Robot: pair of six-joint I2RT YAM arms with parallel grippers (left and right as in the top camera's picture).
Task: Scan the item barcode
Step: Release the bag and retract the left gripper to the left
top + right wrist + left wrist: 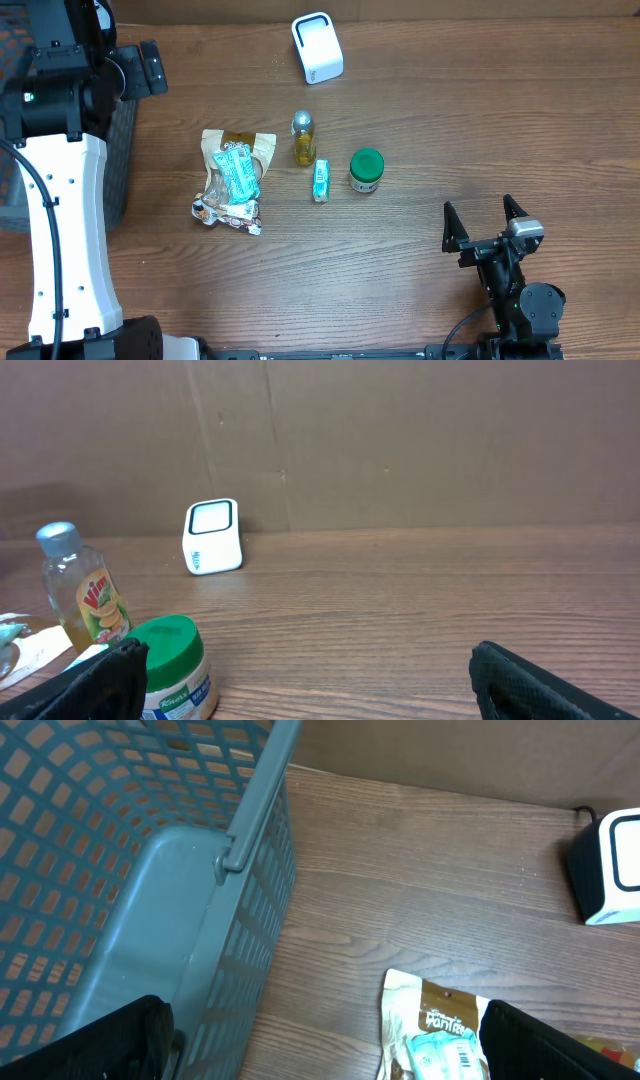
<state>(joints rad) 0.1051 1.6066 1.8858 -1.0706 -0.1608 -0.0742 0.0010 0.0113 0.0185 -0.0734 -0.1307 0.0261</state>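
Although its fingertips are cropped at the wrist view's lower edge, the left gripper (322, 1035) stands spread wide, holding nothing, beside the basket (250, 830) at 9 o'clock. The right gripper (487, 222), at 4 o'clock, is likewise wide and empty. Vim bottle (303, 138), Knorr jar (366, 170), teal packet (320, 181) and pouches (233, 178) cluster centrally; the white scanner (317, 47) stands at 12 o'clock.

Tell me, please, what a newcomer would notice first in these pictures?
A cluster of groceries lies in the middle: a snack pouch, a yellow Vim bottle and a green-lidded jar. A white scanner stands beyond them near the far edge, and a blue-grey basket fills the left side.
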